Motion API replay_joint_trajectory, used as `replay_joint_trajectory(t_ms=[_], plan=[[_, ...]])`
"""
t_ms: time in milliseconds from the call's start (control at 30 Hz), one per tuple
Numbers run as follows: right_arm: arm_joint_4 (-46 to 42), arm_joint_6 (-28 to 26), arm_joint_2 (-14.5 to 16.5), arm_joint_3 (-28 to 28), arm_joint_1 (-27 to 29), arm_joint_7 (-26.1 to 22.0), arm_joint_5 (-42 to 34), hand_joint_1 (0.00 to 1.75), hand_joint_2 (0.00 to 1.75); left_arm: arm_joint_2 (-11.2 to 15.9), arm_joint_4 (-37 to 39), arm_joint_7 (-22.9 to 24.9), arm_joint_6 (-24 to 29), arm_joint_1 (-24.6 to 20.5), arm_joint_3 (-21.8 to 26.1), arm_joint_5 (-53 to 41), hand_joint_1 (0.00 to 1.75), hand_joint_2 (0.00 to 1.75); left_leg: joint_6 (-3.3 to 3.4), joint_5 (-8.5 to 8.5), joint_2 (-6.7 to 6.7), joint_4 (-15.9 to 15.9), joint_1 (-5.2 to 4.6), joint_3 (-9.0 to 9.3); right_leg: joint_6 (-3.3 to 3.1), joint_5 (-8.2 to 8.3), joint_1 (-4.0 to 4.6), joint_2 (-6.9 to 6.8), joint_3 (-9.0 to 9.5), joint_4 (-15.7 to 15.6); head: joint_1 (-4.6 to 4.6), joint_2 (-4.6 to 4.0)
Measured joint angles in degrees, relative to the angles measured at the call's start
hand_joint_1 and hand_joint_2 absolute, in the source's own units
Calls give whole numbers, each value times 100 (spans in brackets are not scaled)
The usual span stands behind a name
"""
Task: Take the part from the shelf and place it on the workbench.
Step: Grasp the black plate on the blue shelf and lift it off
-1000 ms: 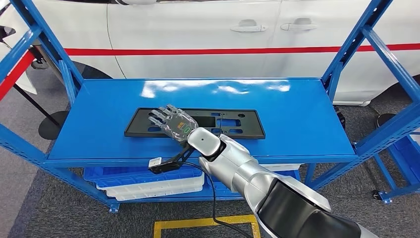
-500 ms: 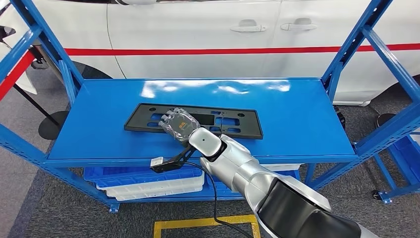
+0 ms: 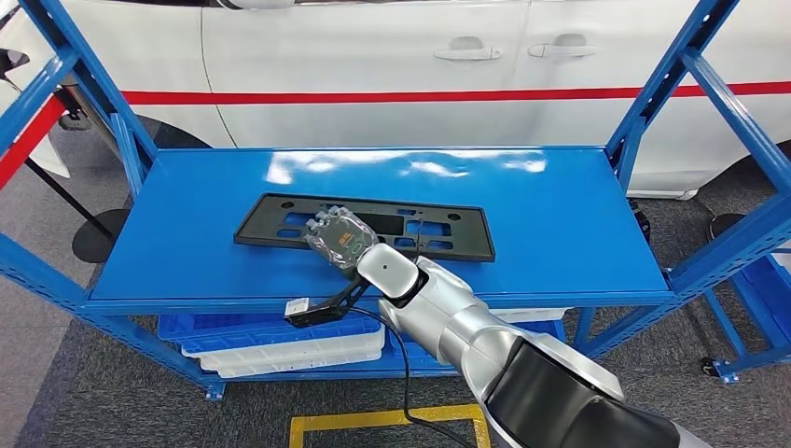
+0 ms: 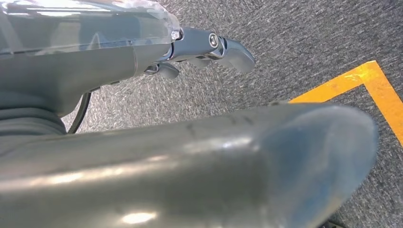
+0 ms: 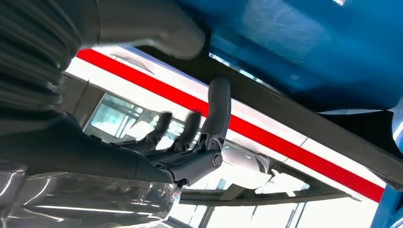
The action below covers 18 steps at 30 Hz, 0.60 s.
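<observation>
The part is a flat black plate with cut-outs (image 3: 438, 229), lying on the blue top shelf (image 3: 560, 215), left of its middle. My right hand (image 3: 338, 236) sits on the plate's left half with its fingers curled down over it. In the right wrist view the plate's dark edge (image 5: 304, 121) runs between the thumb (image 5: 157, 28) and the fingers (image 5: 219, 102). One finger touches that edge and the others are blurred. My left hand (image 4: 199, 50) hangs over grey floor and holds nothing, its fingers apart.
Blue shelf uprights (image 3: 667, 89) stand at both sides. A white car with a red stripe (image 3: 420, 56) is parked behind the shelf. Blue and white trays (image 3: 280, 341) lie on the lower shelf. A yellow floor line (image 3: 373, 422) is marked in front.
My right hand's fingers went from stretched out flat over the plate to curled down onto it. The plate shifted slightly.
</observation>
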Motion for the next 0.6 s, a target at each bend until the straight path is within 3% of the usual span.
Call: replay_joint_trajectory(t_ms=[600], plan=[[0, -16, 0, -46, -36, -10, 169, 0, 175, 0, 0, 9, 22, 2, 1, -10, 0, 0, 0, 0, 0, 0, 0, 0, 0, 0, 0, 0, 1, 0, 0, 0]])
